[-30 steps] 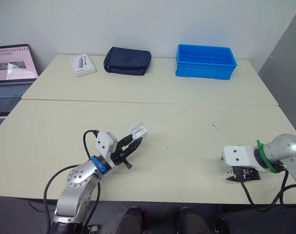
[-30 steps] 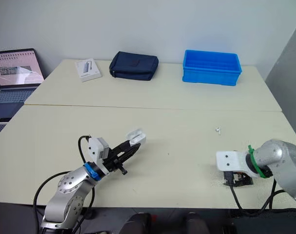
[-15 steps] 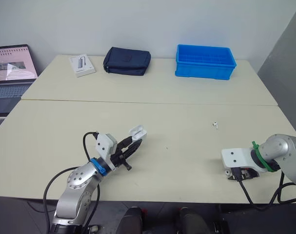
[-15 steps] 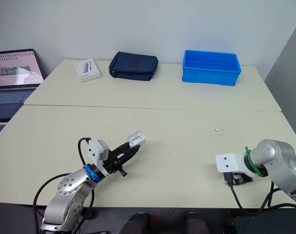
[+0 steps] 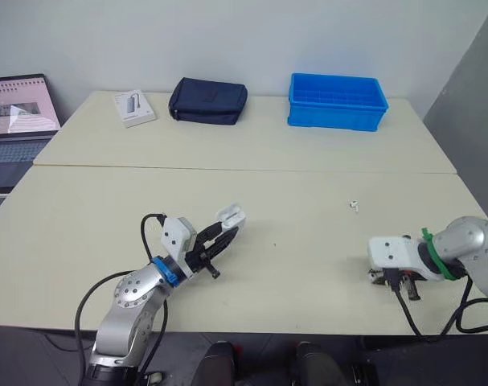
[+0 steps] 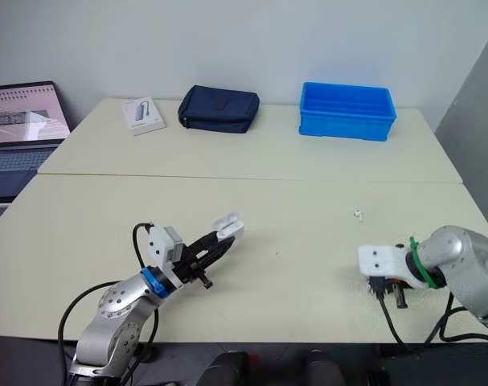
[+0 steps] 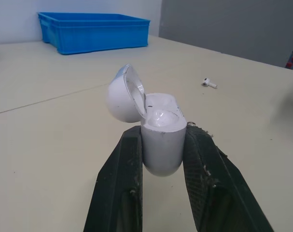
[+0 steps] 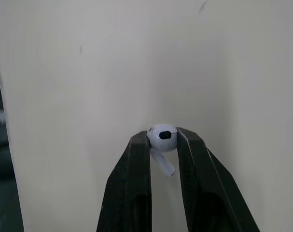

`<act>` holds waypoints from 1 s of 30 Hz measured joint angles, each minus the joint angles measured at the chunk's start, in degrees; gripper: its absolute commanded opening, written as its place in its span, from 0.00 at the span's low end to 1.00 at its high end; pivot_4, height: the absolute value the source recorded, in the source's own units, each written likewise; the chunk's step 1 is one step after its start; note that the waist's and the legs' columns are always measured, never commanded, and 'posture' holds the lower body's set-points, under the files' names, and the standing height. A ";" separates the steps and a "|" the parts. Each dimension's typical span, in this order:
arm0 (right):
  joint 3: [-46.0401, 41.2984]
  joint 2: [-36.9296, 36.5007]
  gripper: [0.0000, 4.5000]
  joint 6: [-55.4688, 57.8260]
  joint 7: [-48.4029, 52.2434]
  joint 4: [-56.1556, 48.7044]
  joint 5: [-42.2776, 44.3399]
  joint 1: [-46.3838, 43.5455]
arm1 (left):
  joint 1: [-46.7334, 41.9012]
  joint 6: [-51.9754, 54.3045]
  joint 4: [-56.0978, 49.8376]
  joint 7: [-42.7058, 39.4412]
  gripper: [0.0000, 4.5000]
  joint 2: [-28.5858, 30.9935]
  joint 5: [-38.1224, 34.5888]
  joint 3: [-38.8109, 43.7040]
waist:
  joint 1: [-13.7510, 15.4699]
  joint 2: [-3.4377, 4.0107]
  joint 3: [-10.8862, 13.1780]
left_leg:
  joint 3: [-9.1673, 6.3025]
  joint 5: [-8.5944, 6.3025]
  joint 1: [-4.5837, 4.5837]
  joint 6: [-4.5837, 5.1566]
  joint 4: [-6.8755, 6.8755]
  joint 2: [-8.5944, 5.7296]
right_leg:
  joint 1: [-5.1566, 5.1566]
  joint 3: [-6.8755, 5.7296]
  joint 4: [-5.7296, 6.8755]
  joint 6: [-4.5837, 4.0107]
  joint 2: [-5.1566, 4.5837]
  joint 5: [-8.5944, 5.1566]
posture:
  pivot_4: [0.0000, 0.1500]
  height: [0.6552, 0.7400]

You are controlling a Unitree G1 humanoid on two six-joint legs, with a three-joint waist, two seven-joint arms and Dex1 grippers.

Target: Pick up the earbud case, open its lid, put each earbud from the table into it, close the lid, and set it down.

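Left hand [image 5: 215,246]: black fingers clamped on the earbud case [image 7: 160,129] — low over the counter [image 5: 292,193], near 7 o'clock.
Earbud case: upright between the fingers, lid swung open and tipped back.
Right hand [image 8: 162,139]: closed on the held earbud [image 8: 162,137], pinched by its bulb, stem running back between the fingers — near 4 o'clock.
Loose earbud [image 5: 354,205]: lying on the counter around 3 o'clock, well apart from both hands.
Far edge: dark pouch [image 5: 208,100] at 11 o'clock, blue bin [image 5: 337,101] at 1 o'clock.
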 measured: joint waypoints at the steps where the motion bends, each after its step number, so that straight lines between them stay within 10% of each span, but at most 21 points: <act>1: -2.01 2.29 0.09 3.62 -0.61 -1.08 2.84 -1.91 | -0.54 -0.02 0.02 -0.30 0.18 -0.08 -0.02 -0.07 | -0.11 0.00 0.00 | -0.01 0.00 0.00 0.00 0.00 0.00 | -0.01 -0.01 0.02 0.00 0.02 0.00 | 1.00 1.00; 8: -14.78 29.04 0.09 28.35 -15.26 -9.96 22.65 -11.30 | -3.13 -0.05 0.23 -1.05 0.18 -1.70 -0.11 -1.80 | -0.05 -0.03 0.00 | -0.19 0.00 -0.07 0.00 -0.02 0.00 | -0.02 -0.11 0.06 0.00 0.15 0.00 | 1.00 1.00; 16: -14.46 52.03 0.09 26.54 -36.31 -12.35 26.31 -9.07 | -3.90 0.09 0.26 -0.84 0.18 -2.57 -0.15 -2.41 | -0.13 0.00 -0.01 | -0.16 0.01 -0.13 0.01 -0.01 -0.04 | -0.14 -0.04 0.16 0.00 0.14 0.01 | 1.00 1.00; 30: -1.59 60.19 0.09 8.57 -48.69 -4.15 19.64 -3.03 | -4.94 0.30 0.04 0.46 0.18 -3.70 -0.16 -2.77 | -0.31 0.02 -0.01 | -0.18 0.01 -0.11 0.01 -0.02 0.01 | -0.19 -0.02 0.22 -0.01 0.22 0.00 | 1.00 1.00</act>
